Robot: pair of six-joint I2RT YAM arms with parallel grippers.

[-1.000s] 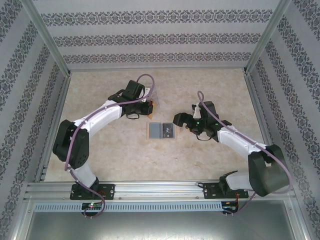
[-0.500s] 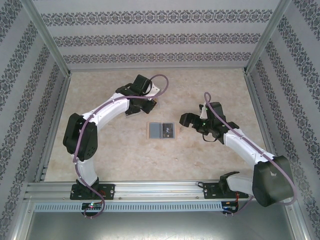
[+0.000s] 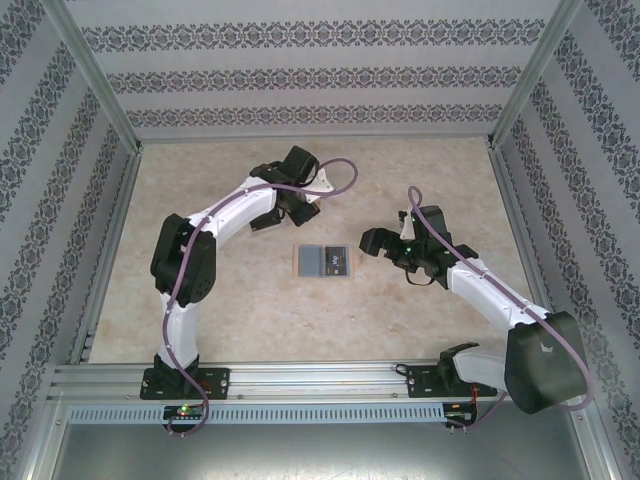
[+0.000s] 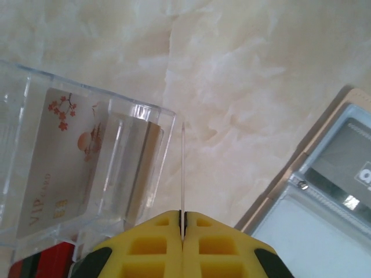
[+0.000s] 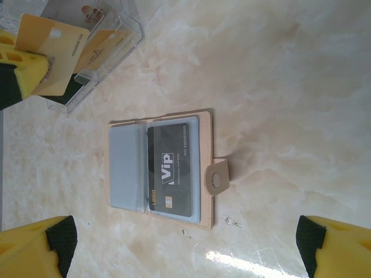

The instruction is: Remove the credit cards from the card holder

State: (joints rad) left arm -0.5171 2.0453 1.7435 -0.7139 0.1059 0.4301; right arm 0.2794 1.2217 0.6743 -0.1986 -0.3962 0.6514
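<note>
Logging the top view first: the holder (image 3: 323, 262) lies open and flat mid-desk (image 3: 250, 300), between the two arms. The left pincer (image 3: 296, 206) is just beyond its far side. The right pincer (image 3: 370, 242) hangs just beside its right edge, apart from it.

Left wrist view: the left pincer is pressed together on the orange card (image 4: 182, 168), which shows edge-on as a thin line standing out from the pads. The clear box (image 4: 133, 119) is just to the card's left, with a pale card (image 4: 61, 168) inside. The orange card is not yet in the box.

Right wrist view: the right pincer's fingers are wide apart with nothing between them, and the holder lies ahead of them. The dark card (image 5: 174, 168) sits in the pocket on the tab (image 5: 217, 176) side, slightly askew. The other pocket looks empty.

Handling, our judgement: the dark card should be light, stiff, thin and slick. We would pinch it across its faces at a free edge, reaching well onto the card. The holder is soft and light and will likely drag or lift with it, so we would pin it with the other pincer. We cannot tell which side the pocket opens on.
</note>
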